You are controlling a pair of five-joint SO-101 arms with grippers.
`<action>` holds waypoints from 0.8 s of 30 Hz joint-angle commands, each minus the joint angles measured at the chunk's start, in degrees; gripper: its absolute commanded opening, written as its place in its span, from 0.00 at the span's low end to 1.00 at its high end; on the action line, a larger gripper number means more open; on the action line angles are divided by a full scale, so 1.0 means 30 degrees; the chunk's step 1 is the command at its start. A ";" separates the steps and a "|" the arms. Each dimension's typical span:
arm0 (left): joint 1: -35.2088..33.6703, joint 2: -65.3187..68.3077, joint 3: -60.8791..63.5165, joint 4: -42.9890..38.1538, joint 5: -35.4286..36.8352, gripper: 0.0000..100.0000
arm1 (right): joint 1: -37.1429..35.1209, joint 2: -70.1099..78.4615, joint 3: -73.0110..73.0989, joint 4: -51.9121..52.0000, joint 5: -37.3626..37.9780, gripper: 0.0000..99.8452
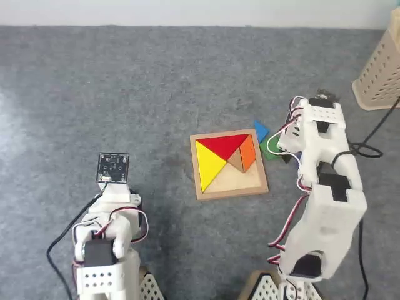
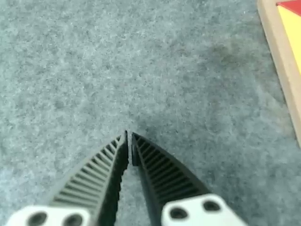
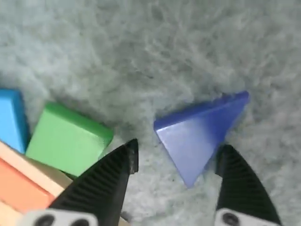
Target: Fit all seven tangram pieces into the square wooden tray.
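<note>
Jaws wide apart on the right gripper (image 3: pixel 179 149), set either side of the dark blue triangle (image 3: pixel 200 129), nothing clamped between them; contact with the piece impossible to tell. Jaws all but closed on the left gripper (image 2: pixel 129 135), tips nearly meeting, empty, hanging over bare grey carpet (image 2: pixel 94 61) left of the square wooden tray (image 1: pixel 230 193). Dark blue triangle flat on the carpet just right of the tray, beneath the right arm, one corner pointing back between the fingers toward the wrist, sloped sides facing the pads. Plainly the right arm's job: astride the piece, with the left gripper well apart on the tray's other side. Care called for on closing: risk of the slanted faces squirting the piece forward instead of seating it. Between triangle and tray, a green piece (image 3: pixel 68 139) just beside the tray's right rim; farther off, by the far right corner, a light blue piece (image 1: pixel 260 130). Neither in the closing path, though the green one near one fingertip. Inside the tray: red triangle (image 1: pixel 224 145), yellow triangle (image 1: pixel 208 164), orange piece (image 1: pixel 249 152), small brown triangle (image 1: pixel 236 163), bare wood across the near right part. At the far right, a pale perforated basket (image 1: pixel 381 69), well apart.
</note>
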 commanded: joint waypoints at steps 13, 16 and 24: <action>0.0029 -0.0293 -0.0220 0.0029 0.0147 0.01 | 0.0454 -0.0425 -0.1348 0.0571 -0.1436 0.25; 0.0029 -0.0293 -0.0220 0.0029 0.0147 0.01 | 0.0366 -0.0425 -0.1670 0.0396 -0.2462 0.28; 0.0029 -0.0293 -0.0220 0.0029 0.0147 0.01 | 0.0366 -0.0190 -0.2696 0.0396 -0.3018 0.26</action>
